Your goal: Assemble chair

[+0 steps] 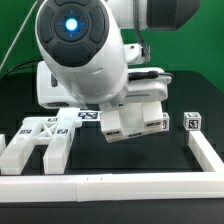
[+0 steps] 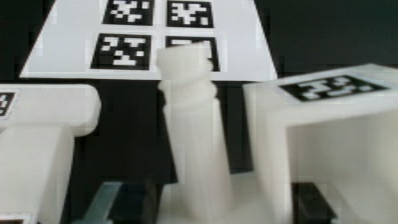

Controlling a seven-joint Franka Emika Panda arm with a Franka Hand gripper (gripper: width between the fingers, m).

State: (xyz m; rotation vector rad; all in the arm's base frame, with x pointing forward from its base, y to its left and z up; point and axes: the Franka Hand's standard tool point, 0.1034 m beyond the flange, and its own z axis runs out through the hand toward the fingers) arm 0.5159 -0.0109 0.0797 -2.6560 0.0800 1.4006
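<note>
Between the fingers of the gripper point(image 2: 222, 205) we see a white chair leg point(image 2: 191, 130), clamped in a narrow grip and standing upright. It has 1 tagged chair block point(image 2: 45, 140) just beside it and a 2nd chair block point(image 2: 329, 120) on its other side. Beyond them the marker board point(image 2: 160, 35) shows 4 tags on the black table point(image 1: 175, 150), edged by white border rails point(image 1: 100, 182).

- We identify the post point(image 2: 192, 130) as white plastic, matt, with a smooth shaft and a coarsely threaded tip.
- We find the chair blocks point(image 2: 36, 150) to be smooth, matt white plastic.
- We note that the arm shell point(image 1: 80, 50) is glossy white plastic.
- We note that the table point(image 1: 130, 160) is matt black.
- We note that the marker board point(image 2: 160, 35) is flat, matt white.
</note>
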